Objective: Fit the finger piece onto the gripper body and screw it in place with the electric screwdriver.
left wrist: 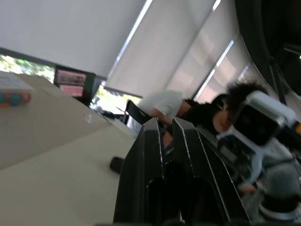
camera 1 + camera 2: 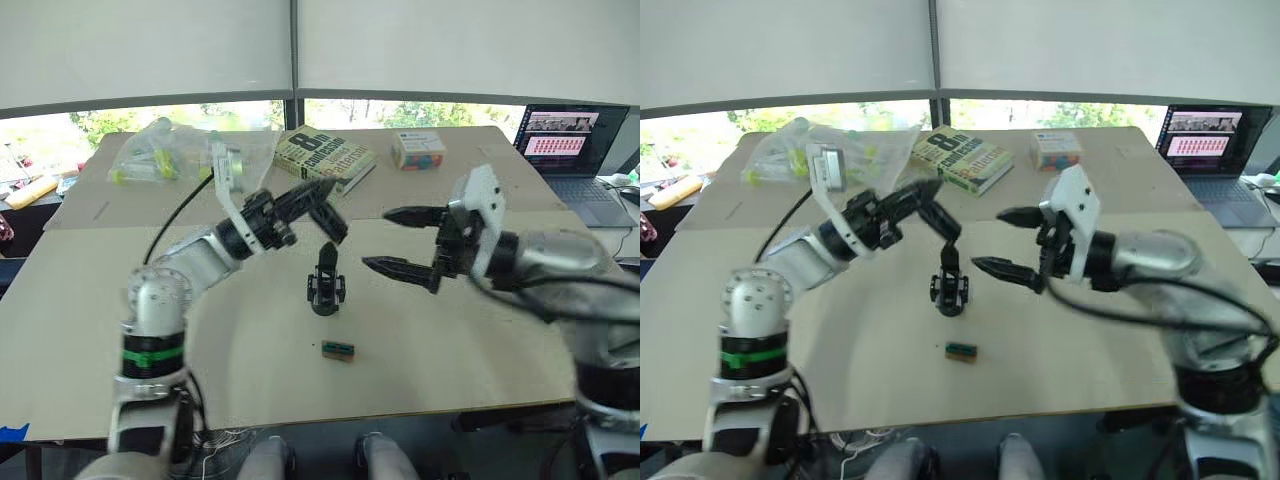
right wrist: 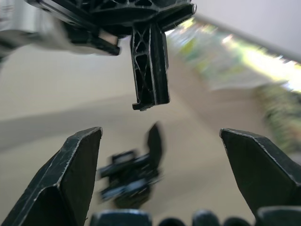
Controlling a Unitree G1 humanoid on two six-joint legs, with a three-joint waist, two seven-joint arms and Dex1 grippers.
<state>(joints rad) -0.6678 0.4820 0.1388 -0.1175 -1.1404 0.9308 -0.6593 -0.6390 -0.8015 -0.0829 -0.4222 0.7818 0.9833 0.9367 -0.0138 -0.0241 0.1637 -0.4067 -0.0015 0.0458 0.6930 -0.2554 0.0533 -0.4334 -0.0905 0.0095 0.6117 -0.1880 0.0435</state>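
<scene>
The gripper body (image 2: 326, 280) stands upright on the table's middle, its pointed finger up; it also shows blurred between my right fingers (image 3: 134, 174). My left gripper (image 2: 322, 198) hovers just above and behind it, shut on the finger piece (image 2: 332, 225), a small black latticed piece hanging down from the tips (image 3: 150, 70). In the left wrist view its two fingers (image 1: 150, 141) stand close together. To the right of the body my right gripper (image 2: 395, 240) is open wide, pointing at it, nothing between the fingers. The electric screwdriver is out of view.
A small green-and-black block (image 2: 337, 350) lies in front of the body. A book (image 2: 325, 155), a small box (image 2: 418, 150) and a plastic bag (image 2: 165, 150) sit at the back. A laptop (image 2: 570, 140) is at the far right. A person (image 1: 174, 106) sits beyond the table.
</scene>
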